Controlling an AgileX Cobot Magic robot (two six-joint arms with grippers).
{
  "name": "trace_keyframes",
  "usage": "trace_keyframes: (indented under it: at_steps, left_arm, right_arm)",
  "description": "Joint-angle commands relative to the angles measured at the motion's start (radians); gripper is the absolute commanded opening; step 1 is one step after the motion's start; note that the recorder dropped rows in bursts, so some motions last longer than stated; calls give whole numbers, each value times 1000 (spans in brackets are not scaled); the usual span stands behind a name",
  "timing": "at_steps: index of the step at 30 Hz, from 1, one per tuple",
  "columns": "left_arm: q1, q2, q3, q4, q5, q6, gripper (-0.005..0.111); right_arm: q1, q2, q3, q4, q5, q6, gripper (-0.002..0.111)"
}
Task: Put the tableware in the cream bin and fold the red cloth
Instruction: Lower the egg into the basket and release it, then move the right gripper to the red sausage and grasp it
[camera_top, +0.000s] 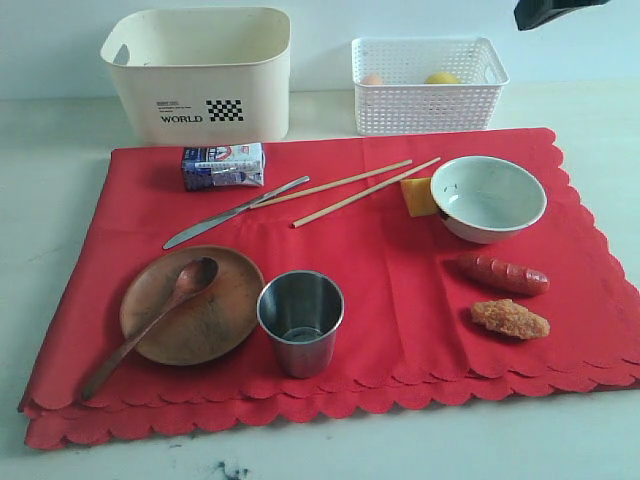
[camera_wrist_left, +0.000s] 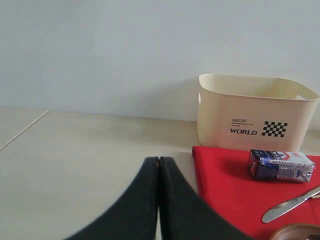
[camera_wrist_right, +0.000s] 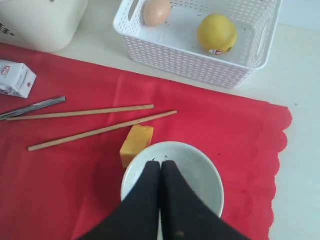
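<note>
The red cloth lies flat on the bench at centre frame, with the white bowl on it at centre right. The cream bin stands upper left. The left tool and right tool are both pressed together, gripping nothing, and the right one is above the bowl.

The left hand is made of two smooth matte-black fingers, wide at the base and curving in to narrow rounded tips. The right hand has the same plain black tapering fingers. The exterior view shows only an angular black arm piece with hard edges.
</note>
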Motion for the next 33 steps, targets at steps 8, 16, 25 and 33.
trace_keyframes:
  at_steps: [8,16,25,33]
  left_arm:
    - [-7,-7,2,0,-3,0,2]
    - [-7,-7,2,0,-3,0,2]
    - [-7,-7,2,0,-3,0,2]
    - [-7,-7,2,0,-3,0,2]
  right_arm:
    - [-3,-306,512,370,-346,-227,0]
    - [-3,-377,793,584,-409,-436,0]
    - [-3,-363,953,586,-627,-439,20]
    - [-3,-208,953,586,-719,-486,55]
